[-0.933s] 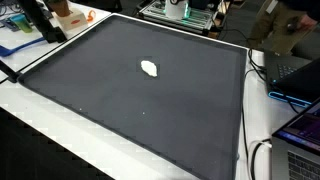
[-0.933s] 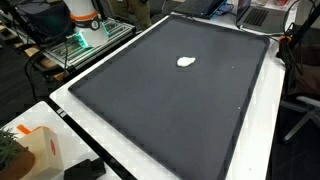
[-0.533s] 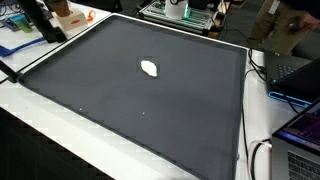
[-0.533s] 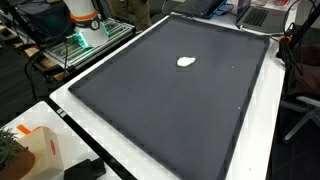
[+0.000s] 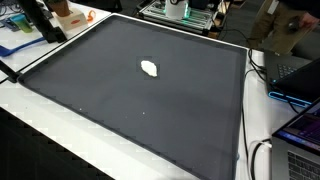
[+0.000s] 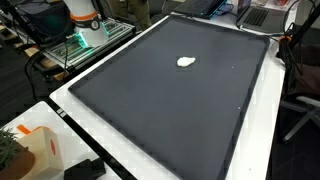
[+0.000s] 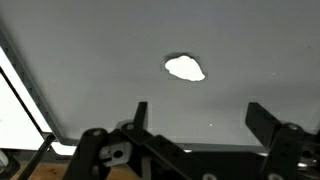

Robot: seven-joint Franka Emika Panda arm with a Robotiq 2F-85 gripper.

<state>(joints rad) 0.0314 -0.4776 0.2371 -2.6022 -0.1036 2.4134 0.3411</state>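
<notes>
1. Surface: dark mat (image 5: pixel 150 115), flat and matte, covering most of a white table (image 5: pixel 60 125). It shows in both exterior views and forms the grey ground of the wrist view.
2. Item: white lump (image 5: pixel 150 68), small, low and irregular in outline. It lies alone on the mat, at about 12 o'clock from the mat's middle in an exterior view, well apart from every edge. Its material cannot be told.
3. Tool: gripper (image 7: pixel 200 120), visible in the wrist view only. The jaws are spread wide, with nothing between them and nothing touched. It hangs above the mat, and the lump sits ahead of it at 12 o'clock, a shade toward 11, well apart from both jaws.
4. Surroundings: laptops (image 5: pixel 300 125) and cables (image 5: pixel 262 150) lie off the mat at 3 o'clock, none of them near the lump.
5. Hazard, misalignment: the lump is off the jaws' centre line. A straight descent would likely come down short of it.
6. Hazard, low profile: the piece looks thin. Jaws closing slightly high would probably meet over it and come away empty. Going too low, the tips could press into or drag the mat.
7. Hazard, fragility: if the lump is soft or crumbly, a hard squeeze could crush or smear it.
8. Hazard, depth: height above the mat is hard to judge against an unmarked dark surface.
</notes>
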